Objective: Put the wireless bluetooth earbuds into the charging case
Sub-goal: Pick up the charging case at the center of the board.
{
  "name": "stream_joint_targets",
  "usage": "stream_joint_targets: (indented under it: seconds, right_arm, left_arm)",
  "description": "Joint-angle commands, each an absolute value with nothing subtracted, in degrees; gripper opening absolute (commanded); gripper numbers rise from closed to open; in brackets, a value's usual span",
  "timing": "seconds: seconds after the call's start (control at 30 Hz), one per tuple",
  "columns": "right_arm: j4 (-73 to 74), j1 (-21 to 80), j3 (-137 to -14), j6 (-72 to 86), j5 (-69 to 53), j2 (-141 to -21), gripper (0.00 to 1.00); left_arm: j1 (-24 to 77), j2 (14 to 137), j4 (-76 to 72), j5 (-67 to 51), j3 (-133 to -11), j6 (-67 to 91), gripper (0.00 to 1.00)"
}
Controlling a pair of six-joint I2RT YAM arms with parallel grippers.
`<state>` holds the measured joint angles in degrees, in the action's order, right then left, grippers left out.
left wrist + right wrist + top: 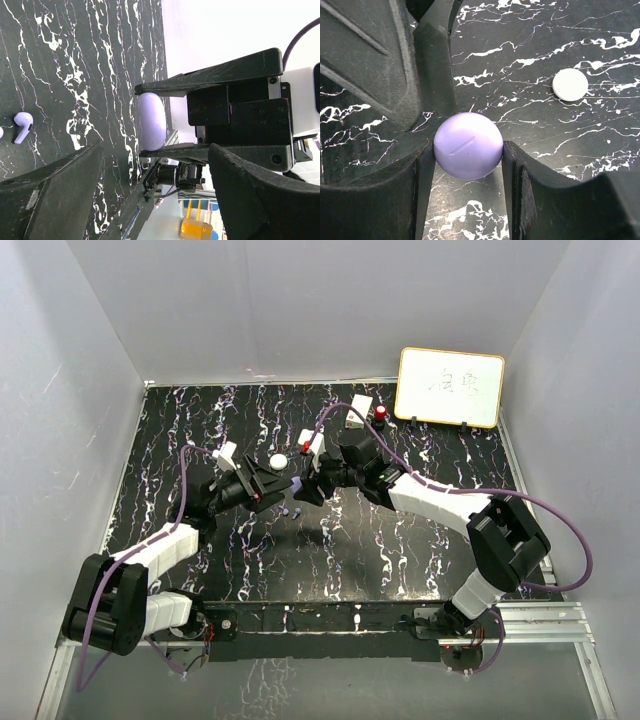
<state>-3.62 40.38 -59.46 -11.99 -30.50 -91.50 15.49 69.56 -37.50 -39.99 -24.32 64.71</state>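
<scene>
My right gripper (468, 150) is shut on a round purple charging case (468, 145) and holds it well above the black marbled table; the case is closed. It also shows in the left wrist view (151, 121), pinched between the right fingers (210, 75). My left gripper (155, 192) is open and empty, its jaws wide apart facing the case; one left finger (432, 65) reaches close to the case. A purple earbud (22, 126) lies on the table beyond. In the top view the two grippers (272, 487) (305, 490) meet mid-table, with small purple pieces (286, 511) just in front.
A white round case (570, 84) lies closed on the table behind the grippers, also in the top view (277, 461). A red knob (381, 413) and a small whiteboard (450, 387) stand at the back right. White walls enclose the table.
</scene>
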Motion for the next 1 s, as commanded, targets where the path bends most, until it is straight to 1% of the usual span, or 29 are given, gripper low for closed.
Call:
stream_joint_targets:
  seconds: [0.0,0.1,0.23,0.27,0.97]
  right_arm:
    - [-4.01,40.17,-62.32,-13.20,-33.23,-90.62,0.08]
    - [-3.45,40.16,-62.25,-13.57,-33.69,-90.21,0.08]
    - [-3.17,40.17,-62.31,-13.80,-34.23,-89.98,0.08]
    - [-3.04,40.12,-62.38,-13.86,-34.32,-89.95,0.07]
    - [-1.93,40.16,-63.72,-14.24,-36.82,-90.70,0.06]
  left_arm:
    - [16.23,69.40,-38.85,-39.56,-24.41,63.57,0.81]
    - [16.69,69.90,-38.50,-39.06,-24.96,62.80,0.72]
    - [17.35,70.13,-37.67,-38.42,-25.27,62.23,0.58]
    - [17.48,70.14,-37.74,-38.25,-25.24,62.15,0.55]
    - [19.84,71.85,-37.56,-36.39,-26.41,61.25,0.48]
